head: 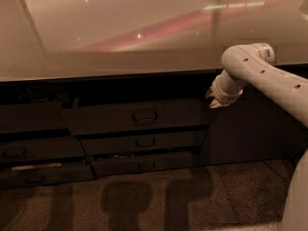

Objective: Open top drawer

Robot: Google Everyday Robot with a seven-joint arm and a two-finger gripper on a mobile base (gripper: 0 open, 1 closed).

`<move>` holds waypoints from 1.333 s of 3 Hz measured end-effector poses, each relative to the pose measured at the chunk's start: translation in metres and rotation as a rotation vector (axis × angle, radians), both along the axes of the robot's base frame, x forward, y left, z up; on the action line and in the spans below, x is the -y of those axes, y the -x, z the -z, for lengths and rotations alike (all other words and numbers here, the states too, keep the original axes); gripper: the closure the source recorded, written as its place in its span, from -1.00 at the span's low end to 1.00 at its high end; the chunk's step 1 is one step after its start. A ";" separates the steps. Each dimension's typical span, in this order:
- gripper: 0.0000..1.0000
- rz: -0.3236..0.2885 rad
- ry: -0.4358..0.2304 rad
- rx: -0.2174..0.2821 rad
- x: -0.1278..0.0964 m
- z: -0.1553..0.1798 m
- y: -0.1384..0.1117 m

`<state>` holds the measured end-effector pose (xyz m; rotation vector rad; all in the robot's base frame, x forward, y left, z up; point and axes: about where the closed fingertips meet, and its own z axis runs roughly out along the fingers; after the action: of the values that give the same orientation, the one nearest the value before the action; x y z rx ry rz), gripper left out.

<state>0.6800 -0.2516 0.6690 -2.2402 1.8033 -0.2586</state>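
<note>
The gripper (215, 100) hangs at the end of the white arm (269, 76), just under the tabletop (120, 57) edge, beside the upper right corner of the top drawer (106, 119). Whether the jaws are wide or narrow, or touch the drawer, I cannot tell. The drawer's handle (144, 115) sits at mid-front, well left of the gripper. Two shallower drawers (144, 142) lie stacked below it, more drawers (29, 150) to the left, and a dark door (250, 134) to the right, behind the arm. The tabletop is pale and glossy, with a reddish streak reflected. The floor (226, 196) is speckled and carries soft shadows.
</note>
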 end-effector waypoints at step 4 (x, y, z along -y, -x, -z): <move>1.00 -0.025 -0.005 -0.010 -0.004 -0.002 0.010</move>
<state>0.6705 -0.2471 0.6705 -2.2634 1.7777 -0.2378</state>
